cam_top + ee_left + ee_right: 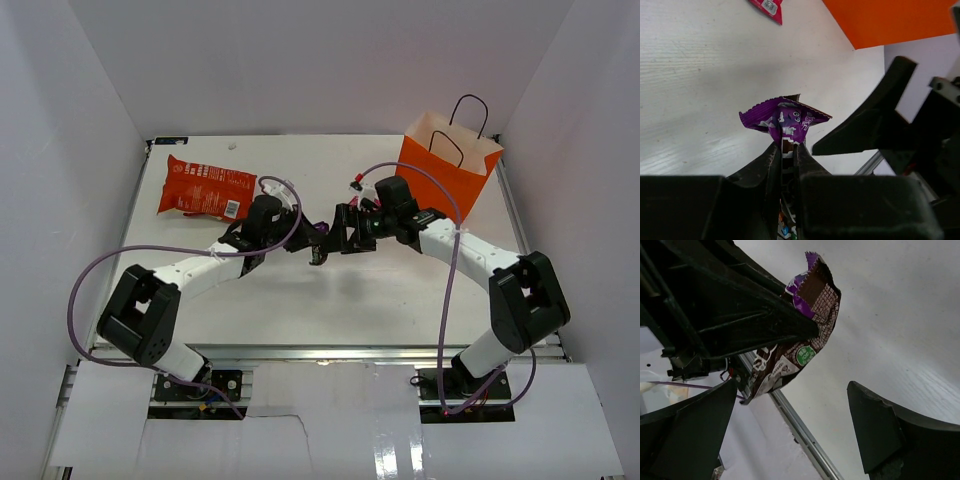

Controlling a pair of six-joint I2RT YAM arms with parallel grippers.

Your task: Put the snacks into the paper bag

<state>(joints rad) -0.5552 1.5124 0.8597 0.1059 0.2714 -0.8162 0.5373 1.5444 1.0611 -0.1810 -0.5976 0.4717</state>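
On the desk (330,290), the paper bag (445,175) stands far right, well apart from the meeting arms, and the red chip bag (205,188) lies far left. Our right claw (792,405) gapes wide near the purple wrapper (785,117), touching nothing. Our left claw (786,150) pinches the wrapper around its middle above the desk. If the left lets go before the right closes, we judge the candy falls.

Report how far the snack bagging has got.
Done: unclear, the paper bag hides its contents. In hand: the left gripper is shut on a purple wrapper, held above the table, with the right gripper open close by. Left: the red chip bag and a small red wrapper lie on the table, outside the bag.
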